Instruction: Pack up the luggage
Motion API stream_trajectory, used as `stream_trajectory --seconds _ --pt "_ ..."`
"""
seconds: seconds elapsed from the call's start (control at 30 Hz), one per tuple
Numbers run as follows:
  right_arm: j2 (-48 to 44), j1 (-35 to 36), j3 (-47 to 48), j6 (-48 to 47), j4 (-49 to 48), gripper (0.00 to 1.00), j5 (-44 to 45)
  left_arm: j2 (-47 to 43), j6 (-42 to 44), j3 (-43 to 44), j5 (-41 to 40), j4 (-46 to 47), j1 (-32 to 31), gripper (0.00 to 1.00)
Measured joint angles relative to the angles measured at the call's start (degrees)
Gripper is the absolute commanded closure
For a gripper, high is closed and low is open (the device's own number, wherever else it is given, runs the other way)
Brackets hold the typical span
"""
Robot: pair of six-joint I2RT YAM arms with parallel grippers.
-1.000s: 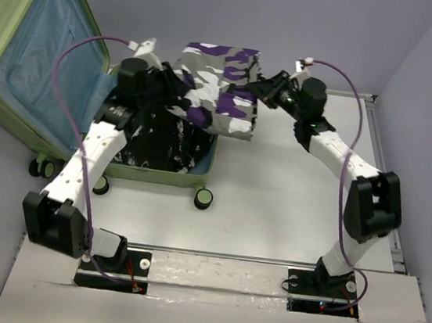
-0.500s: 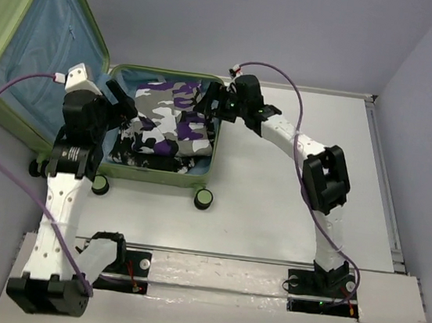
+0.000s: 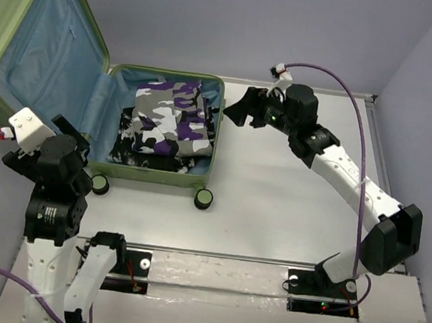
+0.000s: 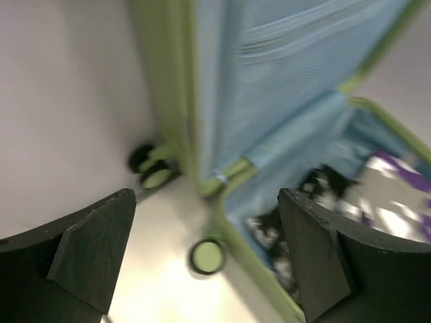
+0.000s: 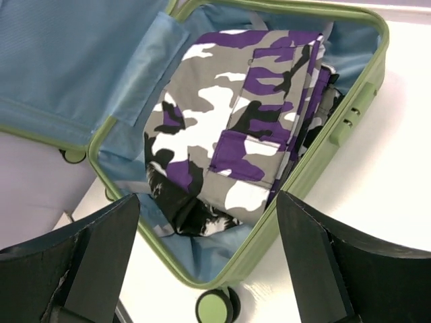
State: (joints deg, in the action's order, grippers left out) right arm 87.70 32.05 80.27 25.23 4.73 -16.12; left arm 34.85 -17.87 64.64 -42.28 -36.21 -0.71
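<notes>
The suitcase (image 3: pixel 151 176) seems stiff and bulky; better take its lid (image 3: pixel 45 46), at ten o'clock, by the rim. Left claw (image 4: pixel 205 202) and right claw (image 5: pixel 207 198) are wide, empty

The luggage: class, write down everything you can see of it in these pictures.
The luggage is a light-green hard-shell suitcase with a ribbed shell and light-blue fabric lining. It lies open on the white table, its lid tilted up to the left. Small black-and-green wheels line its near side. In the base, folded purple, grey and white camouflage clothing lies over a darker patterned garment.
</notes>
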Motion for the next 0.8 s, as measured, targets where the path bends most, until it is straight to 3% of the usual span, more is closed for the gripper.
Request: stream_trajectory --seconds 0.2,0.37,0.4,0.5,0.53,0.57,0.73,0.8 --pt "-3.0 0.0 -9.4 -1.6 -2.2 0.08 -3.9 7.6 10.1 -1.7 -19.7 8.0 -0.2 0.12" --pt "-3.0 0.2 -15.1 -3.1 -2.5 0.07 -6.4 22.3 14.0 4.7 -25.1 13.0 2.3 0.22" --pt "-3.1 0.2 -15.7 -3.3 -2.6 0.07 -6.7 24.7 14.1 5.5 -25.4 13.2 3.0 0.26" --pt "-3.5 0.2 -17.6 -4.0 -2.7 0.07 -7.5 31.9 14.2 8.7 -26.2 12.7 5.4 0.66" --pt "-3.7 0.2 -18.2 -4.1 -3.0 0.07 -7.7 33.4 14.0 9.8 -27.1 11.7 5.9 0.84" --pt "-3.7 0.2 -18.5 -4.2 -3.2 0.07 -7.9 34.4 13.7 10.8 -27.7 10.8 6.3 0.93" --pt "-3.6 0.2 -19.2 -4.2 -4.3 0.07 -8.7 32.8 11.3 13.8 -25.3 10.6 6.4 0.94" --pt "-3.4 0.2 -19.2 -4.1 -4.8 0.07 -8.8 29.6 14.5 11.3 -25.1 14.5 2.2 0.94"
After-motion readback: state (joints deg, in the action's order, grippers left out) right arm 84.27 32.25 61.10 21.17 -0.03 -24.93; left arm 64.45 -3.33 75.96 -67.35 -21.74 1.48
